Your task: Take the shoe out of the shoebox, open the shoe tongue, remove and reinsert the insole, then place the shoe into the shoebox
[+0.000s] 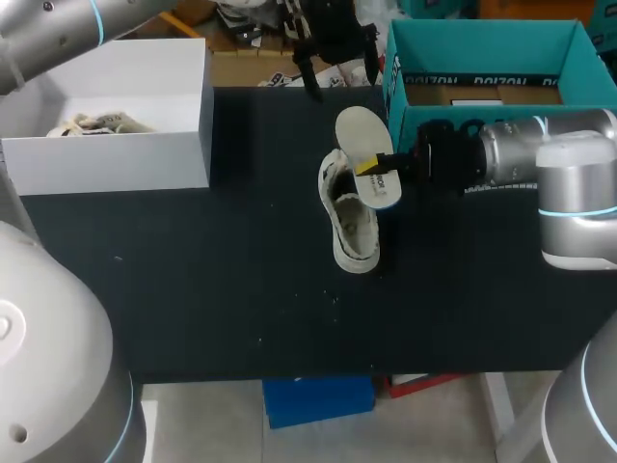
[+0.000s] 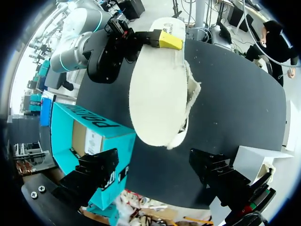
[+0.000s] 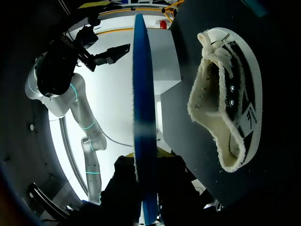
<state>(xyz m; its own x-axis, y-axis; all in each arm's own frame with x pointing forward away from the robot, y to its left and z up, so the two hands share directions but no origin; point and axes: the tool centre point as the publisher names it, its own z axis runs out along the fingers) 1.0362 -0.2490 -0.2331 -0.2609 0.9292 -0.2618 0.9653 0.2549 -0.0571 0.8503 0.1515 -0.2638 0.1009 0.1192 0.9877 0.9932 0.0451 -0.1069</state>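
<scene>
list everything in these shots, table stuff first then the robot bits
off-white canvas sneaker: one, cream, lying mid-table
flat foam insole: one, white top, blue underside, held over the sneaker
open white cardboard shoebox: one, white, table's far left, pale contents I cannot identify
open teal cardboard shoebox: one, teal, table's far right
black table: one, black, under everything
right fingers: two, yellow-tipped, shut on the insole
left fingers: two, black, open and empty, above the insole

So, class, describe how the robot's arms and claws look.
The left arm and right arm are rounded silver-grey tubes with thin cyan rings. The right claw is black with a yellow tip; the left claw shows black fingers.
</scene>
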